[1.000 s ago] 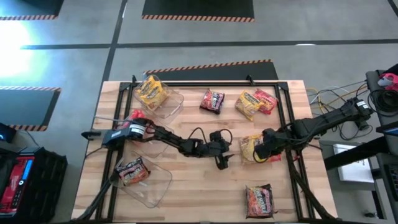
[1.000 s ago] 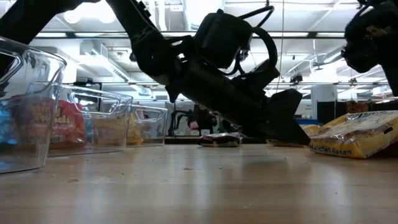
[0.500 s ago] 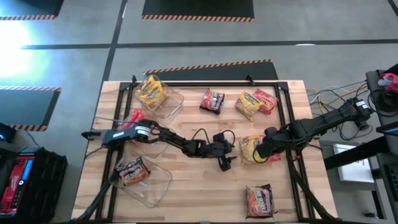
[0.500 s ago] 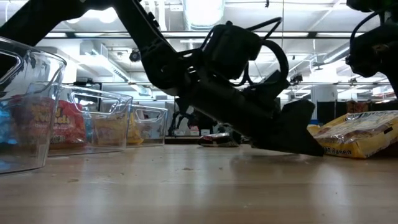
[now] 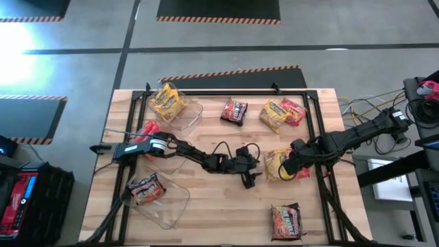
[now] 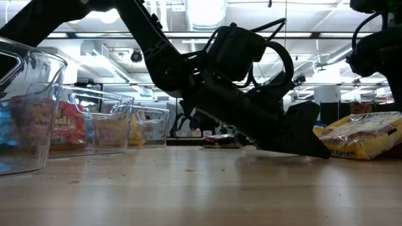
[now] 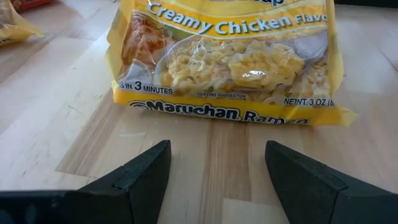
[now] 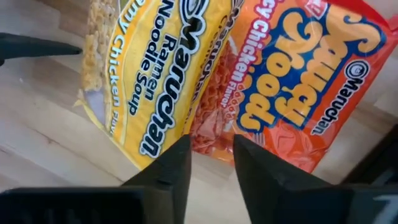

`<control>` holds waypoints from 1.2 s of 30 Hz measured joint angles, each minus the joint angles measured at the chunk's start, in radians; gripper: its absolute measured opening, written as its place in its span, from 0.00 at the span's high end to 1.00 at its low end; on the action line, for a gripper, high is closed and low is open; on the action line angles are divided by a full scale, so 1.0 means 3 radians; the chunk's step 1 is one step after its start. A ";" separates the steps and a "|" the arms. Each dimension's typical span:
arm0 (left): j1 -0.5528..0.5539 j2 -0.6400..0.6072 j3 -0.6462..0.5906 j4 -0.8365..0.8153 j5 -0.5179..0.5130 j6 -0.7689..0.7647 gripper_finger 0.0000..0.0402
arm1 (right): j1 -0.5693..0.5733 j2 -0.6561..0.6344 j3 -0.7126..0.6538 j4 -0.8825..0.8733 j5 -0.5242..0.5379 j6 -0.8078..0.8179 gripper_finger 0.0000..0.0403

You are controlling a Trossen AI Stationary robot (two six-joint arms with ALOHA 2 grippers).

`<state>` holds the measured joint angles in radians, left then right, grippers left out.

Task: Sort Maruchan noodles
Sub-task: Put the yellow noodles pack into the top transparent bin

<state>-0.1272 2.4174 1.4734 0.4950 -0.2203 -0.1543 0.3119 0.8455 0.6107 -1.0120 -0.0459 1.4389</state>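
A yellow Creamy Chicken Maruchan packet (image 5: 276, 163) lies right of the table's middle, overlapping an orange packet (image 5: 300, 171). The right wrist view shows the yellow packet (image 8: 143, 81) and the orange packet (image 8: 292, 87) side by side. My left gripper (image 7: 217, 177) is open and low over the wood. Its fingers stand just short of the yellow packet's near edge (image 7: 224, 112) and touch nothing. My right gripper (image 8: 211, 158) hangs above both packets with a narrow gap between its fingers and holds nothing. In the low view the yellow packet (image 6: 364, 135) rests slanted on the tabletop.
Three clear bins stand at the left: one with yellow packets (image 5: 171, 104), one with red (image 5: 146, 129), one with a dark red packet (image 5: 152, 192). Loose packets lie at the far side, dark (image 5: 234, 111), yellow (image 5: 274, 114) and red (image 5: 295, 110). One orange packet (image 5: 286, 219) lies at the near right.
My left gripper has gone down and toward the table's right edge. Its open fingers have come low to the wood, close in front of the yellow packet. The packets have stayed where they were.
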 joint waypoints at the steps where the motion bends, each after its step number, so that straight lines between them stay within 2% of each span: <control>1: 0.0000 0.0001 0.0000 0.0000 0.0000 0.0000 0.39 | 0.0000 0.0000 -0.0007 -0.0001 0.0027 -0.0003 0.69; 6: 0.0001 0.0001 0.0000 -0.0003 0.0005 0.0000 0.39 | -0.0001 0.0000 -0.0041 0.0026 0.0197 -0.0062 0.57; 10: 0.0001 0.0000 0.0000 -0.0005 0.0006 0.0000 0.39 | -0.0001 -0.0001 -0.0113 0.0180 0.0252 -0.0062 0.52; 18: 0.0003 0.0000 0.0000 -0.0026 0.0011 0.0027 0.39 | -0.0001 -0.0010 -0.0461 0.0985 0.0313 -0.0066 0.51; 26: 0.0013 0.0001 0.0000 -0.0053 0.0022 0.0039 0.39 | -0.0001 -0.0020 -0.0506 0.1090 0.0484 -0.0094 0.51; 36: 0.0028 -0.0001 0.0003 -0.0098 0.0019 0.0038 0.42 | -0.0004 -0.0020 -0.0519 0.1530 0.0602 -0.0213 0.51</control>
<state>-0.1188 2.4172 1.4742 0.4656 -0.2146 -0.1429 0.3107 0.8394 0.4550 -0.5528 0.1349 1.3750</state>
